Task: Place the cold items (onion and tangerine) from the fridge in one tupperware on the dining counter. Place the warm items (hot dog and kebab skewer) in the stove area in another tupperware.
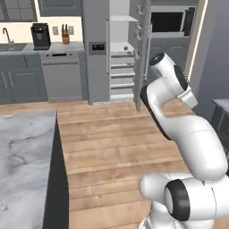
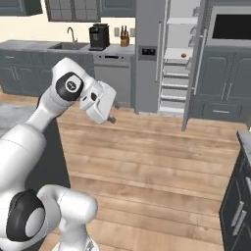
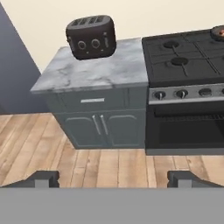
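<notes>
1. Fridge (image 2: pixel 166 59): door swung open, shelves exposed, across the wood floor (image 2: pixel 157 157) from the hand and well apart from it. A small orange round item (image 2: pixel 184 55), probably the tangerine, sits on a middle shelf; it is too small to be sure of.
2. Stove (image 3: pixel 188 87): straight ahead of the hand and to the right in the hand view, black cooktop with burners and a knob row above the oven door. At the far right back corner of the cooktop, a reddish item in a dark pan (image 3: pixel 217 31), cut by the frame edge; identity not resolvable.
3. Marble-topped cabinet (image 3: pixel 94 100): ahead-left of the hand, butting against the stove.
4. Toaster (image 3: pixel 91 37): dark, at the back of that cabinet top.
5. Gripper (image 3: pixel 113 179): fingers spread wide, nothing between them, hanging above the floor short of the cabinet.
</notes>
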You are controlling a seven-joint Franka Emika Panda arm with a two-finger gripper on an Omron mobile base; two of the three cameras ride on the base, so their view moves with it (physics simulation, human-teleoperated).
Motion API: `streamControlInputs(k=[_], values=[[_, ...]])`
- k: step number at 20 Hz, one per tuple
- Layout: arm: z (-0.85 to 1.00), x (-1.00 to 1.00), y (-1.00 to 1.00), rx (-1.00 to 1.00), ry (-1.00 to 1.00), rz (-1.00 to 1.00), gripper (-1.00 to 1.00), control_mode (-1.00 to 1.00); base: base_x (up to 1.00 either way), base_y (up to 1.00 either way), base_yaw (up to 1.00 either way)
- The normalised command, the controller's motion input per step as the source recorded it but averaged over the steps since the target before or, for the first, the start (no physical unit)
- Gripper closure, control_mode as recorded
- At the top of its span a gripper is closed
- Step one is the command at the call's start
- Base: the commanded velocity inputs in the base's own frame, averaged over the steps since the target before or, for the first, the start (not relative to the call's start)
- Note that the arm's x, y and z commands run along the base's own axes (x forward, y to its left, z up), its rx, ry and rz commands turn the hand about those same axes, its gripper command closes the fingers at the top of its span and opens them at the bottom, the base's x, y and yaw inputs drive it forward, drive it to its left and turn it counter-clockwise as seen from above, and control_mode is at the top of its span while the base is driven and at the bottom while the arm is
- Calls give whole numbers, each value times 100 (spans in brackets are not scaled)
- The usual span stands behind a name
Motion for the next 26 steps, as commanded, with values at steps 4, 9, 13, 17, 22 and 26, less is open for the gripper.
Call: streamControlInputs(k=[4, 9, 13, 17, 22, 26], values=[[0, 0, 0, 0, 0, 0, -100, 100, 100, 1, 0], [0, 0, 0, 0, 0, 0, -100, 100, 100, -9, 0], [0, 0, 0, 0, 0, 0, -100, 100, 100, -10, 0], [0, 0, 0, 0, 0, 0, -100, 100, 100, -29, 0], [0, 0, 0, 0, 0, 0, -100, 100, 100, -54, -2], [0, 0, 0, 0, 0, 0, -100, 100, 100, -37, -6]])
